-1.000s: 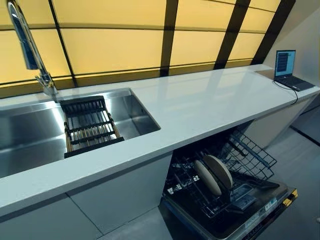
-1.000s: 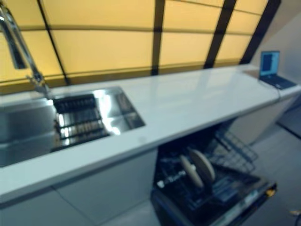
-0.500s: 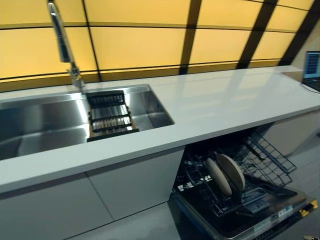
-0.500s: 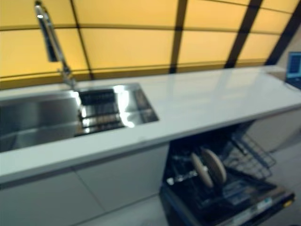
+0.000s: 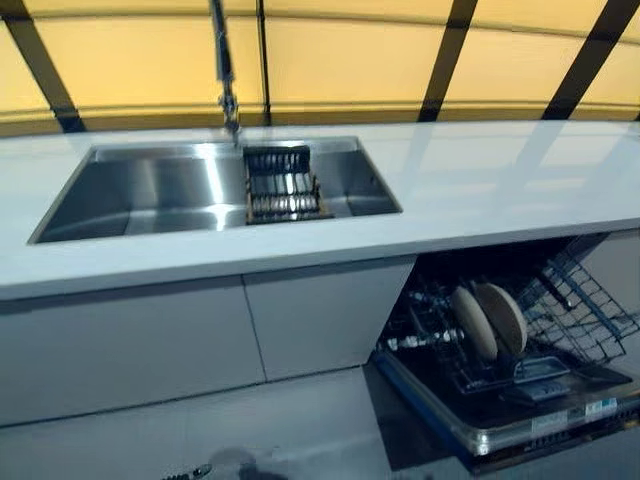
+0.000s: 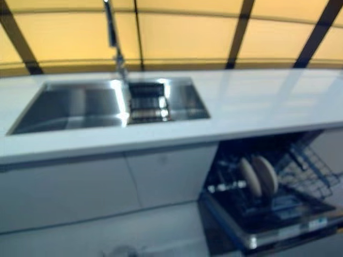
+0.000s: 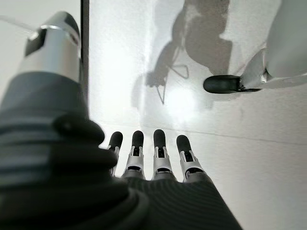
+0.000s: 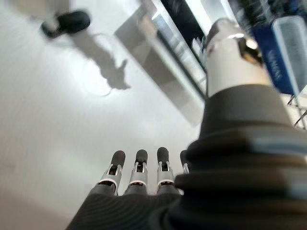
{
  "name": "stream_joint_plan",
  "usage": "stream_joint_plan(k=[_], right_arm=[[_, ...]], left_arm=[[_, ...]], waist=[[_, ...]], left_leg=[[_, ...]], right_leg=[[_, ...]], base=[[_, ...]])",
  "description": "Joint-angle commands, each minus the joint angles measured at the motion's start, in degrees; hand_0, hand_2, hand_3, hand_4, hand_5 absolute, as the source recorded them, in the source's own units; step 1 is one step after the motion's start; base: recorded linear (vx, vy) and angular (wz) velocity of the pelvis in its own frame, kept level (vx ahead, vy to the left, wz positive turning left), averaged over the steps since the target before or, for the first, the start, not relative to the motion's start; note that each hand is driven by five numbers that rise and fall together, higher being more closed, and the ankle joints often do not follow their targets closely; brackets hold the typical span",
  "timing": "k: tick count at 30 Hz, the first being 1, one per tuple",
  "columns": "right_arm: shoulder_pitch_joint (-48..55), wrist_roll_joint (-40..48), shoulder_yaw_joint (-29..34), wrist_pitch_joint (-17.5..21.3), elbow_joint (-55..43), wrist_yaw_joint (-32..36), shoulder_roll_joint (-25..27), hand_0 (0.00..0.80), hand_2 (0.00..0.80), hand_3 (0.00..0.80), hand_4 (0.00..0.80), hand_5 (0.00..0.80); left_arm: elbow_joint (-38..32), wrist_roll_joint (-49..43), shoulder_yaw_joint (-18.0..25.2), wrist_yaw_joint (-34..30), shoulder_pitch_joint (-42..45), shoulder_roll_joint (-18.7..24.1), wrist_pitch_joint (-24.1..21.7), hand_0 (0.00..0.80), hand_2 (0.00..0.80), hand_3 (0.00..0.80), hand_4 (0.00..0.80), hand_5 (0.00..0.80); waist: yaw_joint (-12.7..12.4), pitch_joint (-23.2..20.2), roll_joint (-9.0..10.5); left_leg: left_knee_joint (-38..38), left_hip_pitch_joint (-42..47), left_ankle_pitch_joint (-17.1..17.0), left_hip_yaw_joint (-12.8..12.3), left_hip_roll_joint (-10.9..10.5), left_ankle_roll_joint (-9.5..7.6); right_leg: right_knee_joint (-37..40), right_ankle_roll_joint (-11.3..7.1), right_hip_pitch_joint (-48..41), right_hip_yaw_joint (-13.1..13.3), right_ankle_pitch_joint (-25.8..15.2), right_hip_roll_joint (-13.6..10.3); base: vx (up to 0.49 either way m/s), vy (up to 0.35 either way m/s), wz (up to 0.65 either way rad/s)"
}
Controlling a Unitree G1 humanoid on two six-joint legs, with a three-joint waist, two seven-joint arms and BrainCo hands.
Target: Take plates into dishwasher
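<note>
The writing "SIEMENS" can be made out on a blue strip by the dishwasher; a small pale label on the front edge of the dishwasher (image 5: 520, 425) door is too small to read. The dishwasher stands open below the right part of the surface (image 5: 480, 190), its door folded down and its lower rack (image 5: 470, 370) pulled out over it. Two round beige plates (image 5: 488, 320) stand upright on edge in that rack, side by side and close together. A second wire basket (image 5: 590, 310) sits tilted behind them to the right. Set into the long white surface is a steel sink (image 5: 150, 190), and inside its right part lies a dark slatted drying rack (image 5: 285, 185); a tall tap (image 5: 222, 60) rises behind it. Plain pale cabinet fronts (image 5: 200, 340) run under the sink, above a light floor (image 5: 250, 430). Yellow wall panels (image 5: 340, 60) divided by dark strips back the surface. My left hand (image 7: 153, 158) hangs over the floor with fingers straight and relaxed, holding nothing; my right hand (image 8: 139, 172) is likewise straight-fingered and empty, near the dishwasher door.
</note>
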State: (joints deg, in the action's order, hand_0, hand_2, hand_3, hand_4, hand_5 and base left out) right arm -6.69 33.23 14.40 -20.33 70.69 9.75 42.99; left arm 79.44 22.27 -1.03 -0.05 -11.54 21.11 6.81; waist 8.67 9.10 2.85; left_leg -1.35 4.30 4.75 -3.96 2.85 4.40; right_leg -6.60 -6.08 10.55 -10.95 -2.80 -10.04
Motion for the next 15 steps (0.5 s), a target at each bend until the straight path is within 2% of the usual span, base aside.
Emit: stream_joint_plan(k=[1,6,9,10,12,15], right_arm=[[-0.7,1.2,-1.9,2.0,0.0,-1.3,2.0,0.000,0.000,0.000,0.000,0.000],[0.5,-0.4,-0.9,1.8,0.3,-0.1,3.3,0.000,0.000,0.000,0.000,0.000],[1.8,-2.2,0.2,1.8,0.5,1.1,4.1,0.000,0.000,0.000,0.000,0.000],[2.7,-3.5,0.6,2.4,0.5,2.1,4.4,0.000,0.000,0.000,0.000,0.000],[3.7,-4.1,1.4,2.3,-0.5,2.8,4.7,0.000,0.000,0.000,0.000,0.000],[3.8,-3.9,1.6,2.1,-1.5,3.3,3.9,0.000,0.000,0.000,0.000,0.000]], left_arm=[[2.9,2.4,2.2,1.0,3.6,1.5,-1.6,0.000,0.000,0.000,0.000,0.000],[2.6,2.5,2.0,1.4,3.5,1.9,-2.7,0.000,0.000,0.000,0.000,0.000],[2.1,2.1,1.5,1.1,3.9,1.9,-2.7,0.000,0.000,0.000,0.000,0.000],[1.7,1.9,1.3,1.1,4.2,2.0,-2.1,0.000,0.000,0.000,0.000,0.000],[1.4,2.4,1.2,0.7,4.6,2.3,0.4,0.000,0.000,0.000,0.000,0.000],[2.6,2.7,2.3,-2.3,6.0,3.1,4.2,0.000,0.000,0.000,0.000,0.000]], waist=[[-2.5,0.9,1.76],[-1.2,0.9,2.41],[-0.7,1.1,2.61],[-0.4,1.5,2.56],[0.2,2.0,2.30],[-1.3,1.4,1.77]], left_leg=[[5.3,3.4,5.3,2.4,-5.9,-4.68],[6.1,4.9,7.4,2.5,-7.5,-5.47],[6.6,4.8,7.4,2.5,-8.1,-5.67],[6.4,4.8,6.7,3.0,-8.2,-5.72],[5.7,4.6,5.6,4.0,-8.0,-6.28],[1.7,4.1,2.9,3.0,-6.9,-6.30]], right_leg=[[8.1,0.97,1.3,-2.4,-7.4,8.0],[10.3,-0.61,4.2,-2.9,-9.9,7.1],[11.6,-1.88,5.7,-2.9,-10.9,6.4],[11.6,-2.52,6.5,-1.5,-11.4,6.2],[9.7,-2.50,6.1,2.6,-11.6,5.9],[4.0,-2.72,3.5,3.9,-11.4,3.2]], base=[[-0.258,0.055,0.12],[-0.158,0.086,0.02],[-0.083,0.076,0.01],[-0.069,0.037,0.00],[-0.120,0.021,0.05],[-0.241,-0.081,0.03]])
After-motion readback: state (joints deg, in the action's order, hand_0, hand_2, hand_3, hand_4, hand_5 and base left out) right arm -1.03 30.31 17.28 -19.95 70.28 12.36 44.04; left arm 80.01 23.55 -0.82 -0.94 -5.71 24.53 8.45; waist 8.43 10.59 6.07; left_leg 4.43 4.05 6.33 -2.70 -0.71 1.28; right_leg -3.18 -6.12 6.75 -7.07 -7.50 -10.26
